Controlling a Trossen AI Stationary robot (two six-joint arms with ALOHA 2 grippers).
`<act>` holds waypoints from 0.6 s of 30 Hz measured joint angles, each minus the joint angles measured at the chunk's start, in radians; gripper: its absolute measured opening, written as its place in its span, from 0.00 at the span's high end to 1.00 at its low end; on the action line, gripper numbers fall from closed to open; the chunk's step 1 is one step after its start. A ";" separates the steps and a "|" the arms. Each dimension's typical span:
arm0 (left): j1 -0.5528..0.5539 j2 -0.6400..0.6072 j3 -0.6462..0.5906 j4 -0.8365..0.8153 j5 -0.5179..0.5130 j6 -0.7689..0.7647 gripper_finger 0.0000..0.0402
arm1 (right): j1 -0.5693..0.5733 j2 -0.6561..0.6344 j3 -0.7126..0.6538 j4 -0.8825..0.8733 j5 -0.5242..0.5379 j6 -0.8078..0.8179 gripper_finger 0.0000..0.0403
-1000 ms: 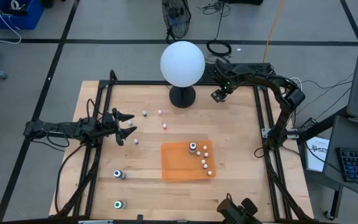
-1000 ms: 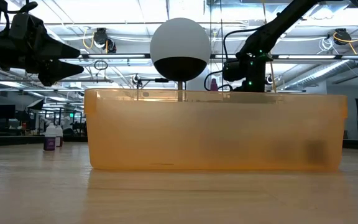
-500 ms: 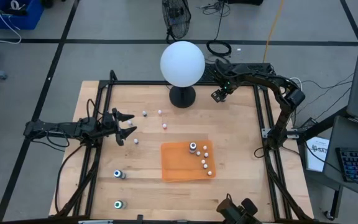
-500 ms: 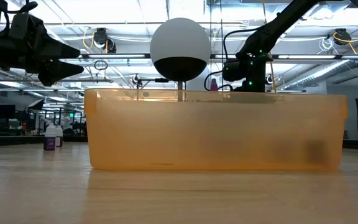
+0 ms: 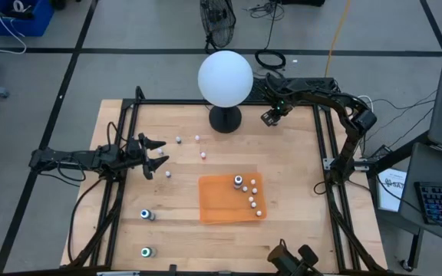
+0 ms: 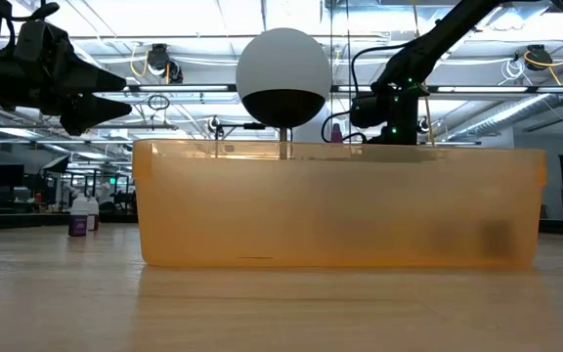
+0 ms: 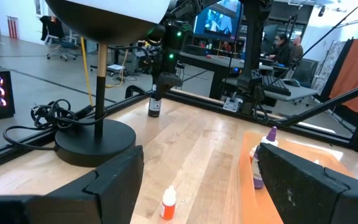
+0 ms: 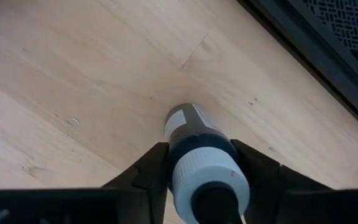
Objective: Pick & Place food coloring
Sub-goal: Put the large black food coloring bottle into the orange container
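A dark food coloring bottle (image 8: 194, 140) with a white cap stands upright on the wood table at its far right, beside the globe lamp's base. My right gripper (image 8: 207, 171) reaches down over it and is shut on it; the left wrist view shows the same gripper (image 7: 158, 87) above the bottle (image 7: 155, 108). My left gripper (image 5: 156, 156) hangs open and level at the table's left edge, touching nothing. Several more small bottles (image 5: 250, 198) stand on the orange tray (image 5: 217, 201), and others (image 5: 203, 155) are scattered on the table. My right gripper pinches the bottle between its two fingers (image 8: 151, 167), one on each side of the bottle's top, right at the white cap (image 8: 210, 177). The fingers come from above, pointing steeply down. The bottle stands upright with its base (image 7: 155, 114) on the table.
The big white globe lamp (image 5: 225, 79) on its black base (image 5: 225, 119) stands just left of my right gripper. Black frame rails (image 5: 322, 146) run along the table's edges. Two larger bottles (image 5: 147, 215) stand near the left front. Bare wood lies between the lamp and the tray.
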 joint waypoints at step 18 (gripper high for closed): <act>0.000 0.000 0.000 0.000 0.000 0.000 0.23 | 0.230 -0.232 -0.010 -0.035 0.009 -0.032 0.67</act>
